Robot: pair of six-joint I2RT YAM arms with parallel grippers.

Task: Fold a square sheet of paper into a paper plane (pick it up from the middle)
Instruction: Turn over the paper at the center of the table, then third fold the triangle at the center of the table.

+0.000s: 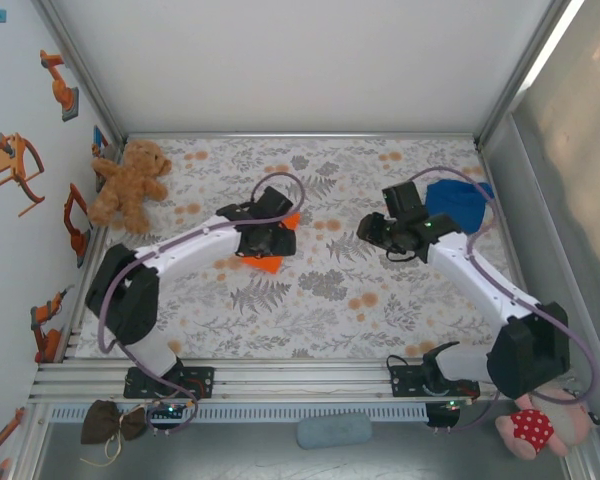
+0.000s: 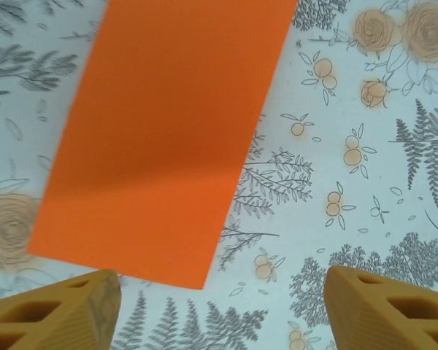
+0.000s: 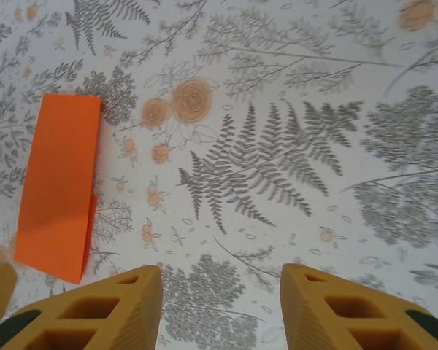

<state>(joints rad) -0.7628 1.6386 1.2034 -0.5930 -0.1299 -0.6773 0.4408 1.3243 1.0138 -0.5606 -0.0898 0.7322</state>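
Orange sheet of paper [image 2: 164, 138], folded to a long rectangle, flat on the floral counter [image 2: 365, 182], left of the counter's middle.

From the left wrist: broad and close, its near corner just ahead of the left fingers [image 2: 58, 310], no contact; fingers spread wide, nothing between.

From the right wrist: off at the left side of the view, a second layer's edge visible along the lower right side; right fingers [image 3: 102, 310] parted, gripping nothing, over bare counter.

From the top: mostly hidden under the wrist of the left arm [image 1: 180, 245], two orange corners poking out. Also there: a teddy bear [image 1: 130, 185] at the far left corner, a blue cloth lump [image 1: 458, 203] just beyond the wrist of the right arm [image 1: 480, 280]. Off the counter at the near edge: a pink plush [image 1: 535, 428], a brown cloth bundle [image 1: 105, 422], a grey-blue pad [image 1: 333, 430].

Count: one sheet, two arms, two pairs of fingers, one bear, one cloth lump, one plush, one bundle, one pad.
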